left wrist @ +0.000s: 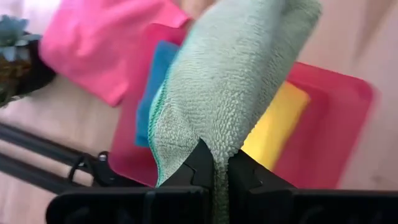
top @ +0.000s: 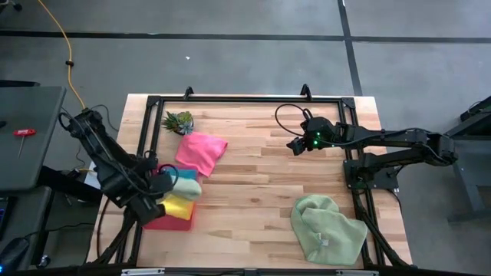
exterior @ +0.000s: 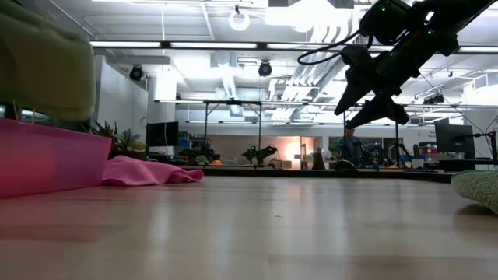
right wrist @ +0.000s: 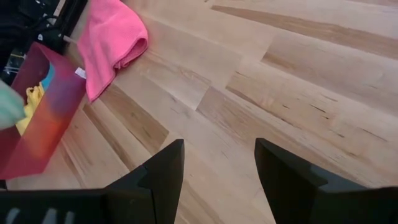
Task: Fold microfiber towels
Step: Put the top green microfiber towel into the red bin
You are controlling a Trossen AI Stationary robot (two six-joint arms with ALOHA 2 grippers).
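Observation:
My left gripper (top: 163, 182) is shut on a folded pale green towel (left wrist: 230, 74) above the pink tray (top: 170, 222) at the table's left. In the tray lie a teal towel (left wrist: 155, 81) and a yellow towel (left wrist: 277, 124). A hot pink towel (top: 201, 152) lies flat on the table beside the tray. A second pale green towel (top: 328, 228) lies crumpled at the near right. My right gripper (top: 295, 146) is open and empty, raised above the table's far middle. My left gripper pinches the folded pale green towel by its edge (left wrist: 219, 163) between its two fingers. Several layers show at the fingers. The towel stretches out from the fingers over the tray; whether it rests on the towels below, I cannot tell.
A small spiky green plant (top: 179, 121) stands at the far left, next to the hot pink towel. A black frame (top: 245, 100) runs along the table's far and side edges. Bare wood lies across the table's middle.

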